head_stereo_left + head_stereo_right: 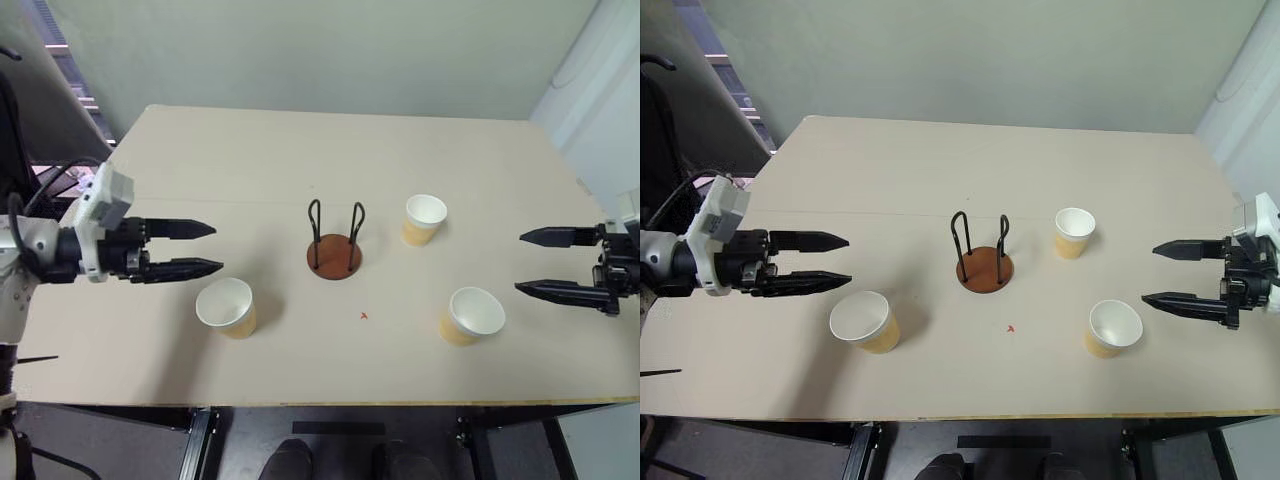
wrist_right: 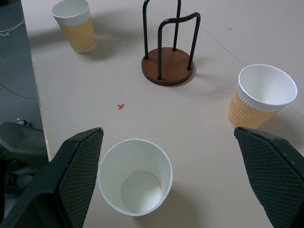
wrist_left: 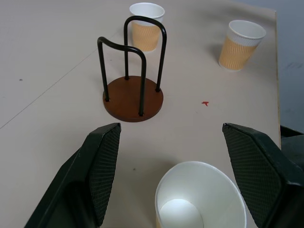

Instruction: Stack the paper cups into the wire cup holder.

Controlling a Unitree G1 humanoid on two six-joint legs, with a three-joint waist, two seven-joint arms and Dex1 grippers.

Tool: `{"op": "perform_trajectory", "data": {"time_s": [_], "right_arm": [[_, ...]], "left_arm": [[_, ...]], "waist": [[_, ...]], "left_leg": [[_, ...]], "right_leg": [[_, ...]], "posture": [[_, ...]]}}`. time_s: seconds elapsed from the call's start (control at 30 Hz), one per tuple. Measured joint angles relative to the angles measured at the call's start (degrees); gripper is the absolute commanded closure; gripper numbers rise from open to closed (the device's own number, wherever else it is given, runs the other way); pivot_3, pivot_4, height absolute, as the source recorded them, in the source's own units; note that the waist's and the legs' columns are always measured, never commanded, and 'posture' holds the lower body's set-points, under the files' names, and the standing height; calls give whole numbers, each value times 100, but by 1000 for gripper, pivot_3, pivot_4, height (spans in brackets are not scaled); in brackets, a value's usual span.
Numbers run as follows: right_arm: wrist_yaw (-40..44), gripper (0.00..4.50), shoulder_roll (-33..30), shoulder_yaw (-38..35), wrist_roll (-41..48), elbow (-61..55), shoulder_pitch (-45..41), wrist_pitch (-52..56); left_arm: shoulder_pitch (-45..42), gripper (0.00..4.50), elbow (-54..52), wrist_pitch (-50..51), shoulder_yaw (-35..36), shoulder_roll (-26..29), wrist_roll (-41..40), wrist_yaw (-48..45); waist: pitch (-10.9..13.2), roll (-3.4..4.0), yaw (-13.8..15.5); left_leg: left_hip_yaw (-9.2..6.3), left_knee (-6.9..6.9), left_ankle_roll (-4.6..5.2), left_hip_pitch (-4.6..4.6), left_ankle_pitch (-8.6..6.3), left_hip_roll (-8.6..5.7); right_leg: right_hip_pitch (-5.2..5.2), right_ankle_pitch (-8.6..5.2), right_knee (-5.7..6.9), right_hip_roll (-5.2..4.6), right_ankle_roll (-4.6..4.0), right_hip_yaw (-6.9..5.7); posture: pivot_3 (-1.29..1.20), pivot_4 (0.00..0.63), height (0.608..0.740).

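Observation:
The wire cup holder (image 1: pixel 334 245), a reddish-brown disc with two black wire loops, stands empty at the middle of the table. Three paper cups stand upright around it: one at the front left (image 1: pixel 227 307), one at the front right (image 1: pixel 472 315), one behind and right of the holder (image 1: pixel 424 219). My left gripper (image 1: pixel 214 248) hovers open over the table's left side, just behind the front-left cup. Over the right edge my right gripper (image 1: pixel 520 262) is open too, right of the front-right cup. Both grippers are empty. The wrist views show the holder (image 3: pixel 133 90) (image 2: pixel 168 57) beyond the nearest cup (image 3: pixel 199 199) (image 2: pixel 135 175).
The pale beige table (image 1: pixel 300 160) carries a small red mark (image 1: pixel 364 316) in front of the holder. Its front edge runs close below the cups. A grey wall stands behind the table, and cables hang at the far left.

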Motion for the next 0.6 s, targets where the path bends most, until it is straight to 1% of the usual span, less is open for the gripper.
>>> {"op": "perform_trajectory", "data": {"time_s": [0.13, 0.27, 0.43, 0.53, 0.6], "right_arm": [[-12, 0, 7, -61, 2, -61, 110, 0], [-17, 0, 10, -159, 8, -161, 183, -2], [-35, 0, 14, -181, 6, -181, 198, -14], [-77, 0, 18, -193, 2, -190, 230, -16], [-111, 0, 20, -217, -1, -213, 293, -16]], "left_arm": [[-93, 855, 6, 0, -75, -50, 47, -37], [-215, 855, 7, -3, -304, -161, 126, -100], [-567, 855, 124, -34, -802, -577, 360, -79], [-731, 855, 256, -41, -1016, -731, 497, -111], [-1085, 855, 481, -96, -1231, -979, 652, -91]], "waist": [[0, 0, 1], [0, 0, 0], [0, 0, 7], [0, 0, 4], [0, 0, 14]], "left_leg": [[-1, 0, 0, -2, 0, -1], [0, 2, 0, -1, 0, -1], [-1, 8, 1, -1, 0, -1], [1, 8, 1, -1, -1, -1], [0, 12, 2, -5, -1, -1]], "right_leg": [[0, 0, -1, 0, 0, -1], [1, 1, -1, 0, 1, 0], [3, 4, 1, -2, 6, 0], [3, 4, 0, -1, 7, -1], [3, 5, -1, -2, 9, -2]], "posture": [[0, 150, 740], [0, 150, 740], [0, 150, 740], [0, 150, 740], [0, 150, 740]]}}
